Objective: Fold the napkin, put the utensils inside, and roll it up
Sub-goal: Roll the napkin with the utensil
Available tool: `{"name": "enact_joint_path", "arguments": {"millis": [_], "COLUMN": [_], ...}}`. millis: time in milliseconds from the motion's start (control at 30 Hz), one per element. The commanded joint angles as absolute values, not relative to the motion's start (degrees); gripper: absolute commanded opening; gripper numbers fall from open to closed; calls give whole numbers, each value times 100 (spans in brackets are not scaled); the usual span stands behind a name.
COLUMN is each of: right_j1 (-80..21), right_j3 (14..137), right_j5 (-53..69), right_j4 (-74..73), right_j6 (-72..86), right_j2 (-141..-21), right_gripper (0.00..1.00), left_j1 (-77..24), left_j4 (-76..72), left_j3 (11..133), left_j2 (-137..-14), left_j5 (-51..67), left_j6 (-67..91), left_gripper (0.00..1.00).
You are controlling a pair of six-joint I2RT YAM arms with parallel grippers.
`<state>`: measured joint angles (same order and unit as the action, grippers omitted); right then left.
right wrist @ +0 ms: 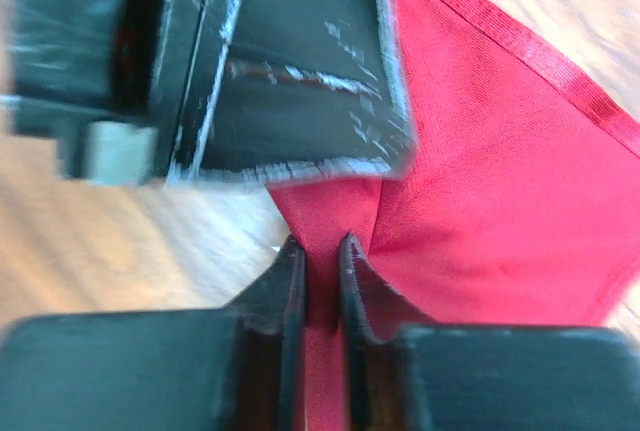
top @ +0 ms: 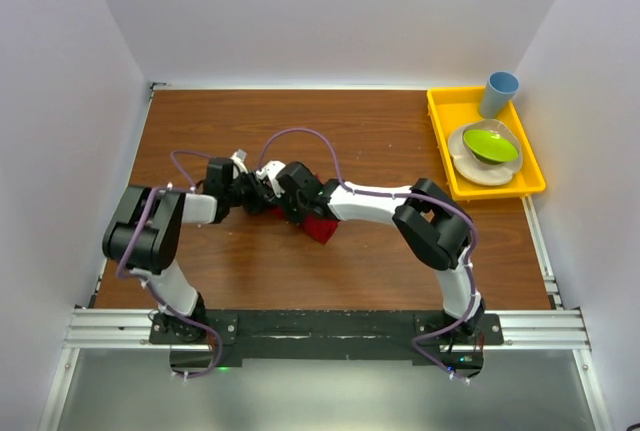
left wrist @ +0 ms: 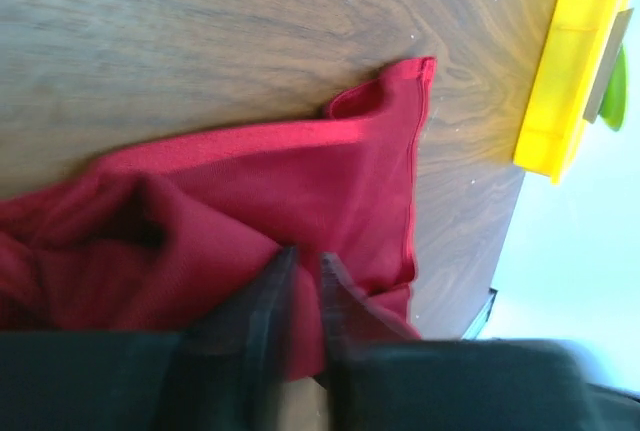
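Presently, both grippers sit together at the centre of the worktop (top: 380, 131), and the napkin (top: 320, 227) lies bunched beneath them, only a red corner showing in the top view.

Left gripper (left wrist: 305, 256): jaws drawn nearly together on a rumpled fold of napkin; I judge it to be letting go of the cloth. Right gripper (right wrist: 320, 243): clamped on a raised ridge of napkin, with the cloth pinched plainly between its fingers. In the right wrist view the left gripper's black body fills the upper left of the frame, just beside the right fingertips.

No utensil is visible in any view; you cannot confirm where it lies.

Risks, as judged:
- The grippers are very close. Any sideways move could knock one against the other.
- Only the right gripper holds the cloth. If you pull the grippers apart unevenly, the napkin may slip from that grip or drag into a heap.
- The cloth is creased and doubled, so a fold made now is likely to come out crooked.
- A utensil hidden under the cloth or arms could be swept along unseen.

The tray (top: 438, 141) at upper right, holding a cup (top: 499, 91) and bowl (top: 490, 144), is well apart.

Markings: no brand, label or writing can be read.
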<state>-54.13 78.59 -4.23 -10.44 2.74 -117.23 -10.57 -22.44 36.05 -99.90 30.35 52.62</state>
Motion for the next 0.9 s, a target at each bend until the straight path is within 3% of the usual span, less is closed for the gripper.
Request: {"name": "enact_joint_path", "arguments": {"millis": [0, 67, 100, 300, 500, 733, 867], "right_j1": [-5099, -4958, -4731, -4044, -3551, -3287, -3278], "right_j3": [7427, 7340, 7269, 7260, 7216, 7654, 8006], "right_j5": [1416, 1983, 2917, 5365, 6081, 5915, 5608], "right_j4": [-1494, -1407, -1276, -712, -194, -895, -1406], "right_j6": [835, 1227, 1422, 2776, 3682, 3420, 3270], "right_j2": [-12067, -12076, -12067, -12611, -13218, -13544, -13640], "right_gripper": [0, 0, 0, 0, 0, 0, 0], "left_j1": [-563, -396, -378, -378, -667, -1274, -1494], "left_j4": [-99, 742, 1025, 2521, 3409, 3296, 3042], "left_j3": [4068, 4698, 4937, 5687, 5353, 5194, 5291], "left_j2": [-9134, -8615, -8483, -8007, -8086, -8534, -8719], "left_j5": [2321, 1997, 1830, 1002, 748, 1221, 1502], "left_j6": [4308, 3965, 3842, 3638, 4016, 4762, 4808], "left_gripper": [37, 48, 63, 77, 81, 82, 71]}}
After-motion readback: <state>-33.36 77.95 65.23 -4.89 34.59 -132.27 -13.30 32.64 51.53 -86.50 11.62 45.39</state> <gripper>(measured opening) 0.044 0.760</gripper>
